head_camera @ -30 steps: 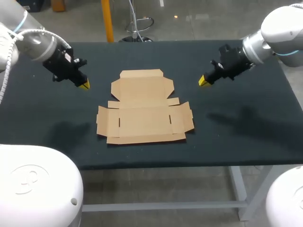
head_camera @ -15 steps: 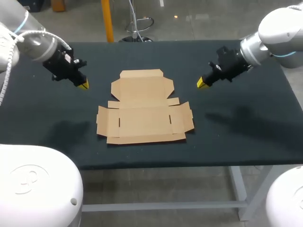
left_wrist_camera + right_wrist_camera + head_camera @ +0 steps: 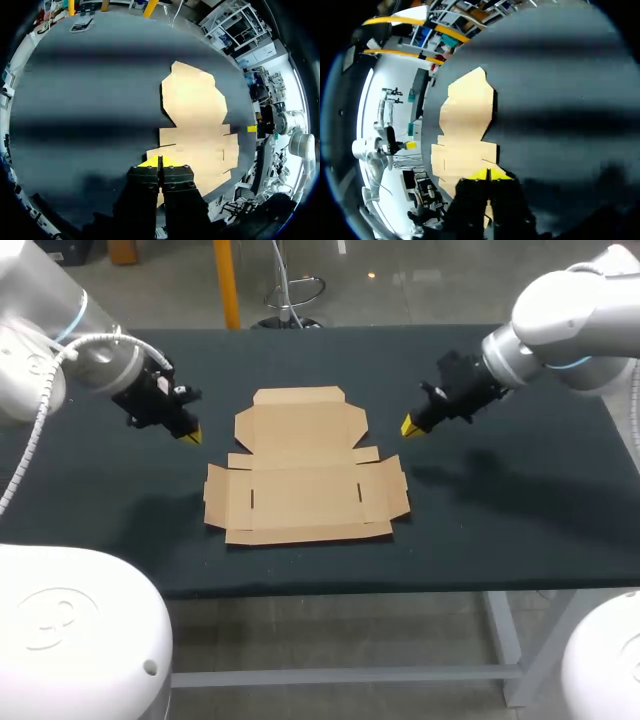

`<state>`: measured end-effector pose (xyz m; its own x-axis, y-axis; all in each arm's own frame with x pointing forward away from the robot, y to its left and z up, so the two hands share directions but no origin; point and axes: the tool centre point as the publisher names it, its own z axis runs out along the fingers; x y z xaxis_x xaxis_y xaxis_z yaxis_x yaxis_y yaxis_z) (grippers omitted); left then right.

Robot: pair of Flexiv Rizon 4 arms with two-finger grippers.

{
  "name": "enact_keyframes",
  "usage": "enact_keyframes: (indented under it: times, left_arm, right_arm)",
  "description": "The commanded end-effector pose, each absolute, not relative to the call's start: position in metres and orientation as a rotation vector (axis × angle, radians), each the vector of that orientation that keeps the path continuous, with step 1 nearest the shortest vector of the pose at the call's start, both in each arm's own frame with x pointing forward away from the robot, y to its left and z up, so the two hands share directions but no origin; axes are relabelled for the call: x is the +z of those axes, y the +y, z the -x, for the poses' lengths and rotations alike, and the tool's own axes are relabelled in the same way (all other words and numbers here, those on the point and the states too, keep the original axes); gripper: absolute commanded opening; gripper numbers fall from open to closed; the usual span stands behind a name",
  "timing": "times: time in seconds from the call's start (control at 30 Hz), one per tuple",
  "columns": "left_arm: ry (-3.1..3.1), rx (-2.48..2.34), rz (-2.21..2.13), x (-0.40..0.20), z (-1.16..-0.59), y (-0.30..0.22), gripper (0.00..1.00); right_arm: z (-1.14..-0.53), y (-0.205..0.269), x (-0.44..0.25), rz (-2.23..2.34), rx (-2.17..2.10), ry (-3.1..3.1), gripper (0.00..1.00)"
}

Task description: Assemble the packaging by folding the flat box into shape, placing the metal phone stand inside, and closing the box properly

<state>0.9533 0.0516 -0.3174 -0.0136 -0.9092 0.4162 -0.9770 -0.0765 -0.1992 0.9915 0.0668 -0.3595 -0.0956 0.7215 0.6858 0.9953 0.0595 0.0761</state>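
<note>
The flat box (image 3: 305,468) lies unfolded in the middle of the bench (image 3: 500,520), with its narrower flap toward the far edge. My left hand (image 3: 190,435) hovers just off the box's left side, fingers pressed together on nothing. My right hand (image 3: 410,427) hangs near the box's far right corner, also pinched closed and empty. Toward the bench's far left corner, the left wrist view shows a small dark object (image 3: 82,25), possibly the phone stand, but it is too small to tell.

Left gripper (image 3: 190,436) fingers together, tilted down; right gripper (image 3: 410,427) likewise.
</note>
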Motion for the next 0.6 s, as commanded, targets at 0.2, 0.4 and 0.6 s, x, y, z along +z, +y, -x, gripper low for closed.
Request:
enact_keyframes:
  times: [0.2, 0.4, 0.6]
  left_arm:
    - [-2.073, 0.678, -2.043, -0.335, -0.966, 0.045, 0.00]
    - [-2.123, 0.693, -1.979, -0.346, -0.971, 0.041, 0.00]
    - [-2.128, 0.718, -1.946, -0.358, -0.974, 0.042, 0.00]
  right_arm:
    - [-1.004, 0.070, -0.377, 1.712, -0.739, -1.842, 0.00]
    - [-1.008, 0.073, -0.385, 1.720, -0.730, -1.823, 0.00]
    - [-1.011, 0.077, -0.391, 1.730, -0.718, -1.812, 0.00]
